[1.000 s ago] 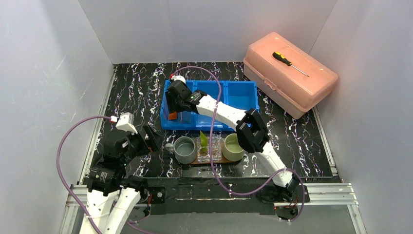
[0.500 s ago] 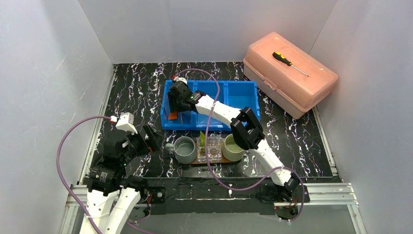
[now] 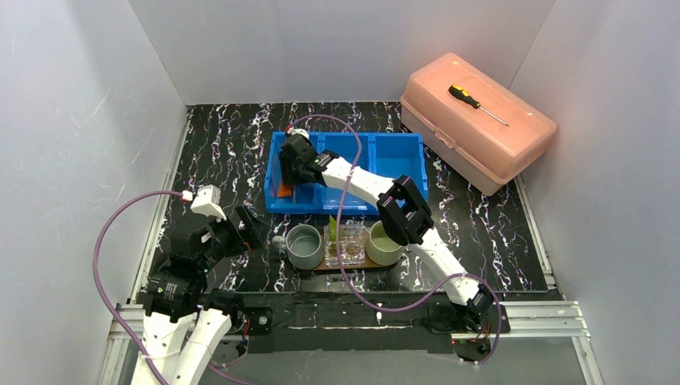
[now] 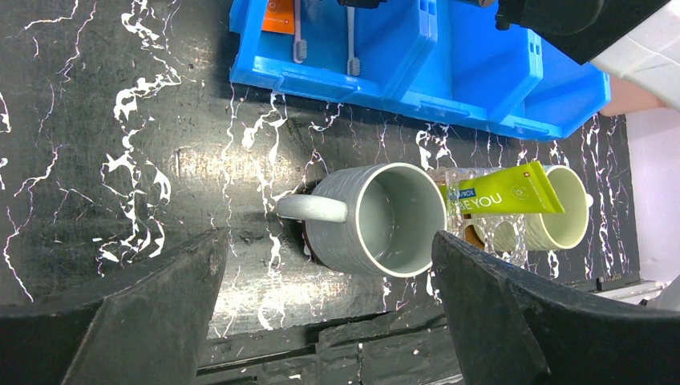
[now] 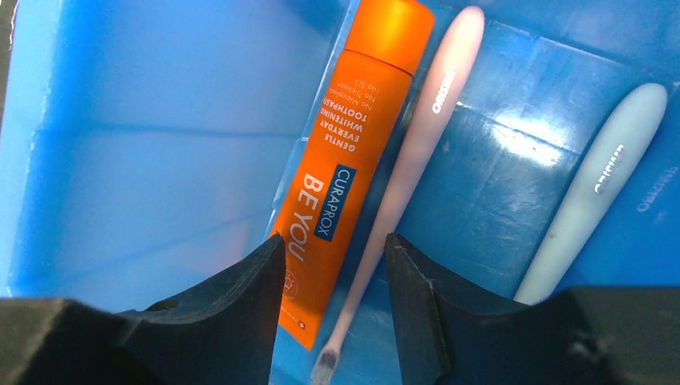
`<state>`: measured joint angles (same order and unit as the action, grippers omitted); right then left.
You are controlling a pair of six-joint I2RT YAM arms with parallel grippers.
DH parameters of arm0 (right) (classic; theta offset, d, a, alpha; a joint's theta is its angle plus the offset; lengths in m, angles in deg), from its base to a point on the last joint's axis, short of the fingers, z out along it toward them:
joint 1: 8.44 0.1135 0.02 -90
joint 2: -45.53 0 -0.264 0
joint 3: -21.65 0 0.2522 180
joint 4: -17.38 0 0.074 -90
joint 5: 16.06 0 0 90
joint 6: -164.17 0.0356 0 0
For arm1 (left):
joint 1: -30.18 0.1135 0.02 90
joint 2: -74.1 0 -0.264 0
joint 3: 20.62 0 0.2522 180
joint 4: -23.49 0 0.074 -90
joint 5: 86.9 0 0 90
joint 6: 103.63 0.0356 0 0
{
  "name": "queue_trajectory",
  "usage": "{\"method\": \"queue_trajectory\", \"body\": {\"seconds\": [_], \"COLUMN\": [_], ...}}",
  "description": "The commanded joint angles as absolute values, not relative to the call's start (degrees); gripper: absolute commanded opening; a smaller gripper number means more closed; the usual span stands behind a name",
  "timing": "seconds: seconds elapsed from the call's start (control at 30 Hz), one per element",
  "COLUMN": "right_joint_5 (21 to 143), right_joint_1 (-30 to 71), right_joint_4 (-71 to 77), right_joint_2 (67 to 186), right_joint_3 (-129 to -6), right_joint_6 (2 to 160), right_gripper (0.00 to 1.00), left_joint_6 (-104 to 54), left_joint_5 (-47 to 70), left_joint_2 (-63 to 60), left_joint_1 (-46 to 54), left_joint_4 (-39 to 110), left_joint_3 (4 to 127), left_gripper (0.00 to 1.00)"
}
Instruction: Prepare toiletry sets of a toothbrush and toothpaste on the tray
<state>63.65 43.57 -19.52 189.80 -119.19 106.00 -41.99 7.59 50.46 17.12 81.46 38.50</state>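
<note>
My right gripper (image 5: 335,265) is open inside the left compartment of the blue bin (image 3: 385,152). Its jaws straddle the lower part of an orange tube (image 5: 353,152) and a pinkish-white toothbrush (image 5: 417,152); a pale blue-white toothbrush (image 5: 597,192) lies to the right. On the brown tray (image 3: 353,263) stand a grey mug (image 4: 385,220), a pale green mug (image 4: 561,212) and a clear holder with a green tube (image 4: 497,192) leaning on it. My left gripper (image 4: 329,313) is open and empty, hovering near the grey mug.
A pink plastic box (image 3: 477,120) with a yellow-handled screwdriver (image 3: 473,100) on its lid stands at the back right. White walls close in the black marbled table. The bin's middle and right compartments show nothing in them.
My right gripper has dropped a little lower into the bin's left compartment and its arm has folded slightly. The left arm has not moved.
</note>
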Motion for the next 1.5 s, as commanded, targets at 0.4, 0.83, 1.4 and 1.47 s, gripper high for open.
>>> {"method": "queue_trajectory", "body": {"seconds": [0.4,0.83,1.4,1.47], "right_joint_5": [60.27,62.68,64.54,64.76], "right_joint_1": [43.41,43.41,43.41,43.41], "right_joint_4": [-13.74,-11.77,-11.15,-11.07], "right_joint_2": [185.87,188.49,192.56,192.86], "right_joint_3": [-119.85,-120.74,-121.39,-121.31], "right_joint_6": [103.82,104.81,106.46,106.51], "right_gripper": [0.56,0.54,0.50,0.50], "left_joint_6": [-41.93,-41.93,-41.93,-41.93], "left_joint_5": [7.58,7.58,7.58,7.53], "left_joint_2": [50.39,50.33,50.15,50.18], "left_joint_1": [17.44,17.44,17.46,17.44], "left_joint_4": [81.81,81.81,81.81,81.81], "left_joint_3": [39.37,39.37,39.39,39.44], "left_gripper": [0.98,0.98,0.98,0.98]}}
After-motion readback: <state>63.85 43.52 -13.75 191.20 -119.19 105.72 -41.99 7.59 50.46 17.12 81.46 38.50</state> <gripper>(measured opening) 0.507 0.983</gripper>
